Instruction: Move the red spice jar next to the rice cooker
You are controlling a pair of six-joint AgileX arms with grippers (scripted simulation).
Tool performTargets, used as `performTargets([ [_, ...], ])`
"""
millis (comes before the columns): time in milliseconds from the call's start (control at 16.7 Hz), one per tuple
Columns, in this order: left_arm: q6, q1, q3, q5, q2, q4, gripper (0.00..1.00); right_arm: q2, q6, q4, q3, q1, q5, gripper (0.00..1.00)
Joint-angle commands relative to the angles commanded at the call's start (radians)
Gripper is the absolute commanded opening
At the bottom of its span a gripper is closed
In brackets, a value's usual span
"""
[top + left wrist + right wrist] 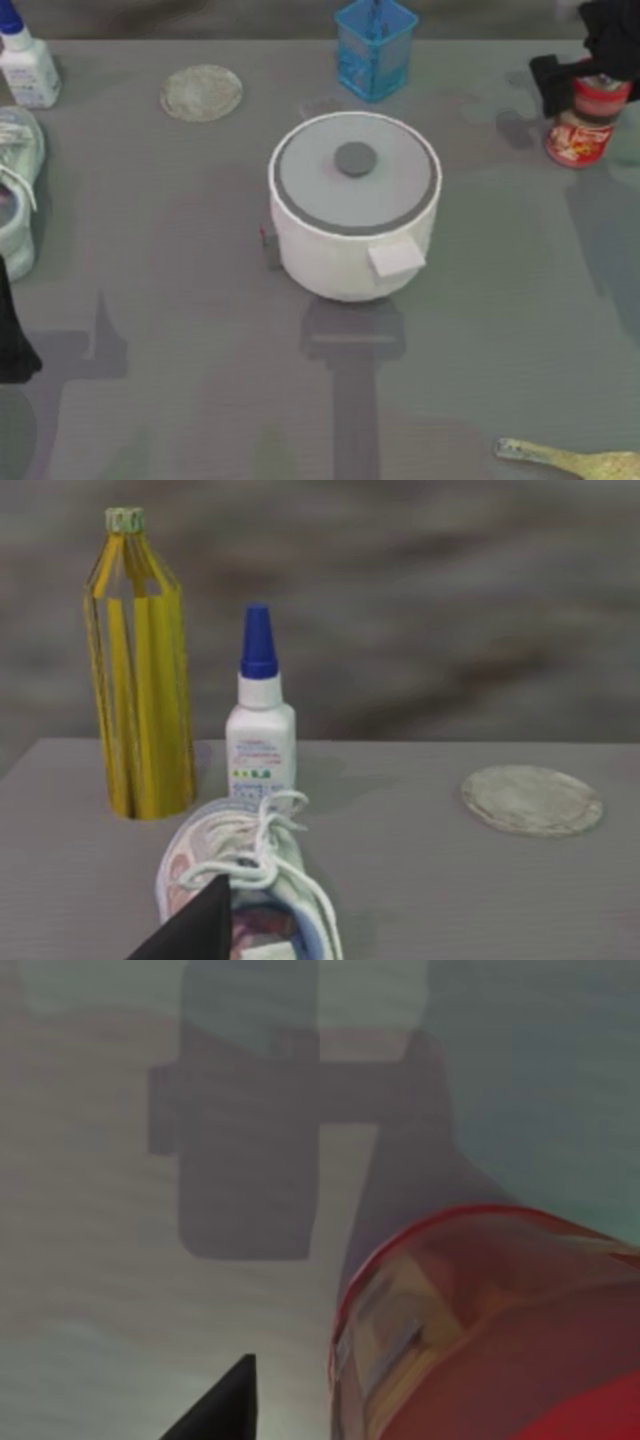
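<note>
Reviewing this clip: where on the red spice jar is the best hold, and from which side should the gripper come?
Grip the red spice jar across its round body just under the lid, coming from above at the table's far right, where the right gripper already is. The jar stands roughly upright with open table around it, so its curved sides are free. The left arm is parked at the left edge.

One rice cooker [353, 205], one red spice jar [582, 122], one shoe [18, 190], two bottles [260, 715].

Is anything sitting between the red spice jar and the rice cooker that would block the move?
Nothing visible does. The red spice jar is at the table's far right with the right claw at its top; bare table lies between it and the rice cooker. The blue container stands behind that path.
</note>
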Motion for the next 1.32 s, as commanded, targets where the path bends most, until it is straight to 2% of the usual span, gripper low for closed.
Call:
performTargets([
  [600, 0.000, 0.000, 0.000, 0.000, 0.000, 0.000, 1.00, 0.000, 0.000, 0.000, 0.000, 0.000, 0.000, 0.02],
  [1320, 0.000, 0.000, 0.000, 0.000, 0.000, 0.000, 1.00, -0.041, 0.002, 0.000, -0.039, -0.001, -0.001, 0.00],
])
